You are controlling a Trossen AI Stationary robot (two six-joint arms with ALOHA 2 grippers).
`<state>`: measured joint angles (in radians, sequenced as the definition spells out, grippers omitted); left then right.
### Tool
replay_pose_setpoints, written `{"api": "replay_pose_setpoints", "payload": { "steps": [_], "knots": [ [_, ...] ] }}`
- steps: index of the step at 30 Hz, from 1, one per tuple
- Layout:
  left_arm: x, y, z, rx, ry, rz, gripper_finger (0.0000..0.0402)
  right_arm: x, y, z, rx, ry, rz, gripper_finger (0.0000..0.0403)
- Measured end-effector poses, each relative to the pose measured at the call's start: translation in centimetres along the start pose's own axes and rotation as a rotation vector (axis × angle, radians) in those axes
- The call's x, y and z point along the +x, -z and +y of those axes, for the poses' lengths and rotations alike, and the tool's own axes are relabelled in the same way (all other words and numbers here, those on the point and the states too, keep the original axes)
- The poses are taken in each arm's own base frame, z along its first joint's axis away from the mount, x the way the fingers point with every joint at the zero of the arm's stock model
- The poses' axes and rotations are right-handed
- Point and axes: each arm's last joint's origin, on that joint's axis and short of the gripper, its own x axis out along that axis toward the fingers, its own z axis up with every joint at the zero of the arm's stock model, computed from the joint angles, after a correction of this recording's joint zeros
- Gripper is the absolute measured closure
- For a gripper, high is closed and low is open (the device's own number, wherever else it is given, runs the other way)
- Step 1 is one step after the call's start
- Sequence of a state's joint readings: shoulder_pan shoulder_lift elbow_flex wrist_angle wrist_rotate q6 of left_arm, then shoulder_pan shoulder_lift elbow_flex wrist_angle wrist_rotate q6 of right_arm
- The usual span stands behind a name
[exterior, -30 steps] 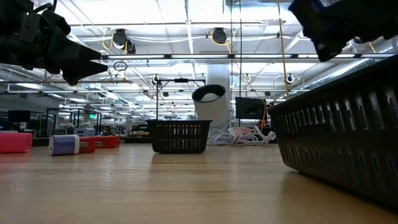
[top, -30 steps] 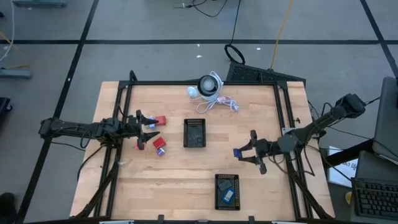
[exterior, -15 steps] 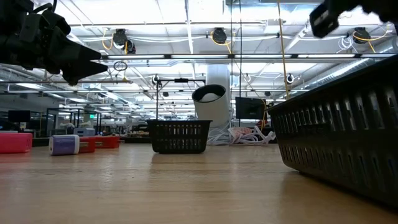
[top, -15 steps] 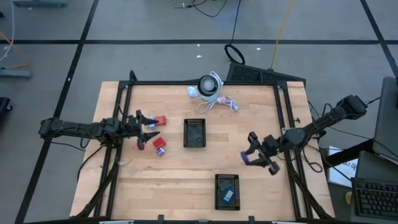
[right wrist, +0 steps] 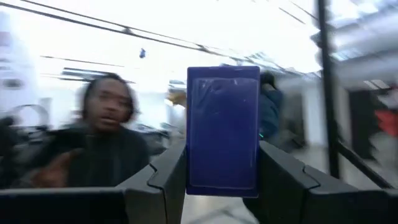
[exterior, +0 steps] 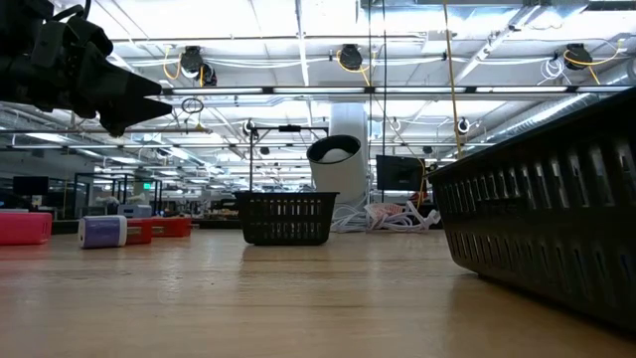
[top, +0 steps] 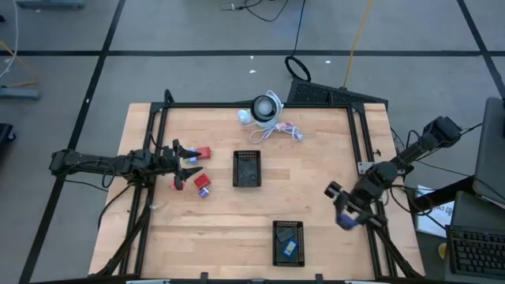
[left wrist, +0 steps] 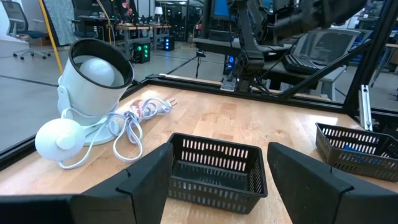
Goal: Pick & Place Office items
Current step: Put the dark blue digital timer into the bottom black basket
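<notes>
The right gripper (top: pixel 345 214) hangs over the right side of the light wooden table (top: pixel 316 170), its two dark fingers (right wrist: pixel 283 180) pinching a flat, rectangular blue block (right wrist: pixel 223 127) that stands upright between them. In the high view the same blue piece shows at the gripper's tip, just beside the table's black right rail. Nearest to it on the table, toward the front edge, sits a black rectangular slotted plastic tray (top: pixel 289 242) with a blue item lying inside. Past the held block, the right wrist view takes in a blurred person in dark clothing (right wrist: pixel 93 155) in the room beyond.

Farther off, near the table's middle, stands a second black rectangular slotted tray (top: pixel 247 169). Beyond that, the left gripper (top: pixel 188 164) waits over the left side with its fingers (left wrist: pixel 146 180) spread apart and nothing between them. Around it lie the remaining office pieces: a small red block (top: pixel 203 153) just beside one fingertip, a second red block (top: pixel 201 181) near the other, and a little blue-violet block (top: pixel 204 192) touching that second red one.

Toward the back edge rests a white round device with a coiled white cable (top: pixel 264 110), well apart from both grippers.
</notes>
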<state>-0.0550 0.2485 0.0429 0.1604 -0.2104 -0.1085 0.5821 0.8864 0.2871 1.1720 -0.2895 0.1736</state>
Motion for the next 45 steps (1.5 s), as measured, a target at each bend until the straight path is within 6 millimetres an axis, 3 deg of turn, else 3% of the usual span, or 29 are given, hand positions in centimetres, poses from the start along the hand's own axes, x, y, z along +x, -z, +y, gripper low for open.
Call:
{"api": "replay_pose_setpoints", "payload": {
  "steps": [7,13,19,25,30,45],
  "knots": [
    [0.0,0.0,0.0,0.000,0.000,0.000,0.0135,0.3,-0.4,2.0,-0.129,-0.181,-0.064,0.0253],
    [0.0,0.0,0.0,0.000,0.000,0.000,0.0135,0.3,-0.2,3.1,-0.380,-0.360,-0.099,0.0253],
    [0.0,0.0,0.0,0.000,0.000,0.000,0.0135,0.2,-0.2,3.2,-0.622,-0.395,-0.156,0.0253],
    [0.0,0.0,0.0,0.000,0.000,0.000,0.0135,0.3,0.9,3.5,-0.805,-0.556,-0.177,0.0253],
    [0.0,0.0,0.0,0.000,0.000,0.000,0.0135,0.6,2.5,3.6,-0.996,-0.591,-0.184,0.0253],
    [0.0,0.0,0.0,0.000,0.000,0.000,0.0135,0.7,2.8,3.7,-1.003,-0.596,-0.192,0.0253]
  ]
}}
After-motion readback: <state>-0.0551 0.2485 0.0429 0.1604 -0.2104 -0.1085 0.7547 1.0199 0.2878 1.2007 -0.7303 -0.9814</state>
